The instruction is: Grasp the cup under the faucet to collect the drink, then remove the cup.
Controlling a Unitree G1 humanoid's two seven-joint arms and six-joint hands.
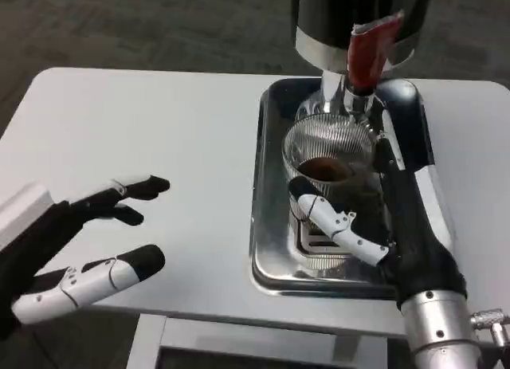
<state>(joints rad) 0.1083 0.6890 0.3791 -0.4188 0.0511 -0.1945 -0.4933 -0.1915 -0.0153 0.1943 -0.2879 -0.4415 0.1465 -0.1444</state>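
A clear ribbed cup (328, 158) with dark drink in it is held above the metal tray (269, 217), right under the faucet (356, 98) of the dispenser with its red handle (368, 50). My right hand (390, 217) wraps around the cup, thumb across its front and fingers along its right side. My left hand (76, 245) hovers over the table at the front left, fingers spread, holding nothing.
The black and chrome dispenser body (358, 18) rises at the back of the tray. The tray has a slotted drain (319, 237) below the cup. Bare white table (159, 138) stretches to the left; its front edge runs just under my left hand.
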